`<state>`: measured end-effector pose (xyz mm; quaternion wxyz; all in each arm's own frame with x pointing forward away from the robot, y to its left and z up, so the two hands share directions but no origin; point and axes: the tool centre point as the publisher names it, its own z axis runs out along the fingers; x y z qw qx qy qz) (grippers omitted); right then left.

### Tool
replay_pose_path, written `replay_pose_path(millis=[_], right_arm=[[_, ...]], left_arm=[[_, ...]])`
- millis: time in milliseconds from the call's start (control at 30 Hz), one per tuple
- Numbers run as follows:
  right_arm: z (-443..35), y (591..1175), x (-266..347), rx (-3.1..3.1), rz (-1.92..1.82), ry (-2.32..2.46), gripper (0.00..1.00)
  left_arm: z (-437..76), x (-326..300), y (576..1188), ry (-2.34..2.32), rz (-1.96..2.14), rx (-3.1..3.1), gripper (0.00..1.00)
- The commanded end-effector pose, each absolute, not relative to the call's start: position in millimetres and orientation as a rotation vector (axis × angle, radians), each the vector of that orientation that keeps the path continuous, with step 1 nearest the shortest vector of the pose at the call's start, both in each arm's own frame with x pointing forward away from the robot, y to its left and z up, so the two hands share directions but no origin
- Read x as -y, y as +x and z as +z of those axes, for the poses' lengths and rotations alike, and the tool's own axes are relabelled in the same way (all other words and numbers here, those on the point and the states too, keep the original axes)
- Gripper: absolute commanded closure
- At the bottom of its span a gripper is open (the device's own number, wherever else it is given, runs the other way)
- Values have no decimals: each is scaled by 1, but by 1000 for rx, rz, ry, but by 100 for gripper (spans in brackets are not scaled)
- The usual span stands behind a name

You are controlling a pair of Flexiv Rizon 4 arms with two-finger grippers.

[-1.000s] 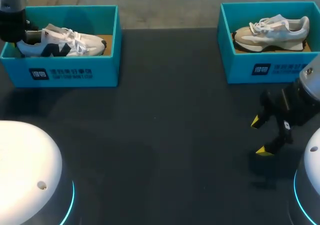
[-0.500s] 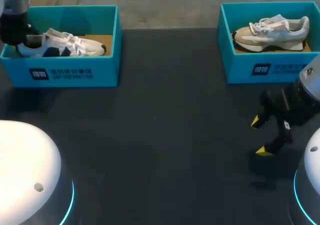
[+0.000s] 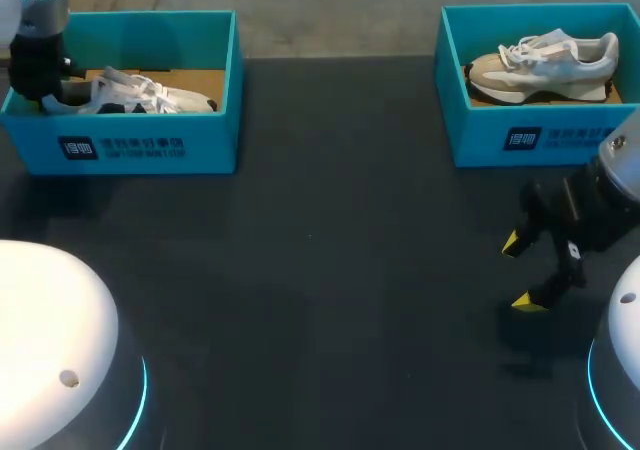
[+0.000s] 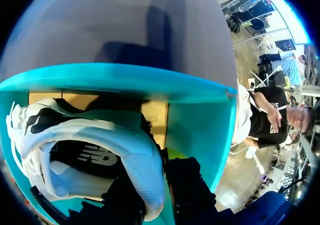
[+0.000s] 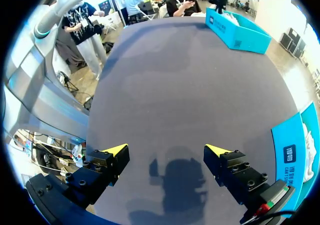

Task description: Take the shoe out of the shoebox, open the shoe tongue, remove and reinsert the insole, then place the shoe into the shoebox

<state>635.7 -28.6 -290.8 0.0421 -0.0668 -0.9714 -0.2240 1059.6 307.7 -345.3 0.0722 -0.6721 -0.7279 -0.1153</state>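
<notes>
Altogether two shoeboxes (image 3: 150, 148) (image 3: 485, 138), a shoe (image 3: 150, 95) (image 3: 545, 65) in each, two pincers (image 4: 155, 195) (image 5: 166, 150).

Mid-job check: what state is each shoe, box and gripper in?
left box: open, no lid.
right box: open, no lid.
left shoe: inside left box, heel gripped.
right shoe: inside right box, untouched.
left gripper: shut on left shoe's heel.
right gripper: open, empty, over table.

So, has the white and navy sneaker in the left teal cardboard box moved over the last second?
Yes. The white and navy sneaker has sunk lower behind the teal cardboard box's front wall, which now hides most of its navy panel.
</notes>
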Motion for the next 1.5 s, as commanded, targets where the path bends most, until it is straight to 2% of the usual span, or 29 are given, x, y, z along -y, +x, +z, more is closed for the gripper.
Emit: replay_pose_path(millis=[33,1500], right_arm=[[-291,634,28,2976,-681,-207,0],[-291,634,28,2976,-681,-207,0]], left_arm=[[-349,-313,1063,-2058,-313,2179,100],[-374,-294,1067,-2043,-205,2177,100]])
